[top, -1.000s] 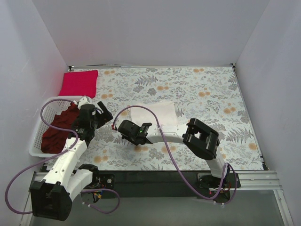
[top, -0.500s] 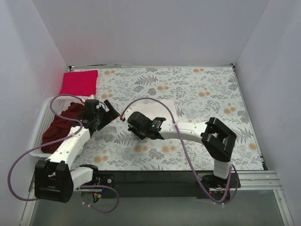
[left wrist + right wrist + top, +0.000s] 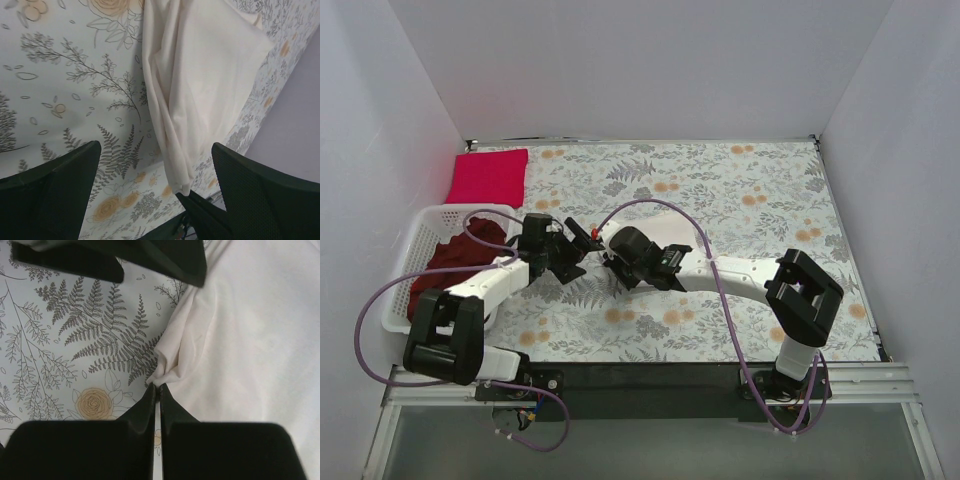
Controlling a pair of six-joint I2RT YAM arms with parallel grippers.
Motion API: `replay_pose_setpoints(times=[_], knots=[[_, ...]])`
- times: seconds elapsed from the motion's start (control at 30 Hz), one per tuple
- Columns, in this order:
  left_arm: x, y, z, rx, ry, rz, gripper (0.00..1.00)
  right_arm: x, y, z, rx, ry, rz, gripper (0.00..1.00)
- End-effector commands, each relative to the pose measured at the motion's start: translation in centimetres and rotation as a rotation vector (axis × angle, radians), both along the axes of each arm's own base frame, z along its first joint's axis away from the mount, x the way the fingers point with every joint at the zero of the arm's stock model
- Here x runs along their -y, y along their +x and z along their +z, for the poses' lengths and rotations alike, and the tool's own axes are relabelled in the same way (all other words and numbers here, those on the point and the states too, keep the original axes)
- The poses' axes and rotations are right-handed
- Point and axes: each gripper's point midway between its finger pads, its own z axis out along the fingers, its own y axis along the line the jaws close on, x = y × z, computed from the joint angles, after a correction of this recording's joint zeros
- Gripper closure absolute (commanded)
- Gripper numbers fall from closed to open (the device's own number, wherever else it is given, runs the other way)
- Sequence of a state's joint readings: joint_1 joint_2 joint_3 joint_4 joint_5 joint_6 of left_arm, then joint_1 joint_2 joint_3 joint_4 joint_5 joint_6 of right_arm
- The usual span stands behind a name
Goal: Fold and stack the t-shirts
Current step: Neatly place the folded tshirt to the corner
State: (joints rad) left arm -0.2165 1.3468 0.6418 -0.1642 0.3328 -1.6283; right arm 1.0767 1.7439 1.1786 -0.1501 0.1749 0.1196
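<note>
Starting at the bench's left edge, we are seeing the dark maroon cloth t-shirt [image 3: 445,268] lying crumpled in the white plastic lattice basket [image 3: 448,211]. The plain crimson-pink cloth t-shirt [image 3: 488,174] is lying flat and squared-off at the far left corner.

Next comes the left arm, which is reaching low from the near left across the floral-patterned table cloth [image 3: 770,190]. The left gripper [image 3: 156,148] is hovering with its jaws spread wide and nothing between them, looking down on the rumpled left hem of the large cream-white cloth t-shirt [image 3: 200,75]. That shirt is lying mid-bench, slightly towards the left.

We are judging this shirt to be light, limp and easily creased. It is going to sag and drag wherever it is unsupported, so it wants lifting by two spread points along one edge or at the corners, not from the middle.

The right arm is stretching leftward from the near right, with its wrist low over the cloth. The right gripper [image 3: 155,390] is pinching a small puckered fold at the shirt's near left edge, fingertips pressed together on it.
</note>
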Motion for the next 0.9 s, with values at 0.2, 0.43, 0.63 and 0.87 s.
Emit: replay_pose_setpoints(times=[0.2,0.43,0.63,0.87], knots=[[3.9,0.5,-2.5,-0.06,-0.053,0.034,0.11,-1.6,0.1,2.3,0.007,0.118,0.011,0.99],[3.8,1.1,-4.4,-0.051,-0.046,0.072,0.26,-2.0,-0.6,1.9,-0.023,0.148,0.026,0.99],[4.9,1.0,-5.1,-0.064,-0.057,0.049,0.4,-2.0,-0.7,1.5,-0.033,0.15,0.03,0.99],[4.6,2.0,-5.3,-0.024,-0.001,0.034,0.86,-2.2,-1.0,1.6,-0.039,0.156,0.043,0.99]])
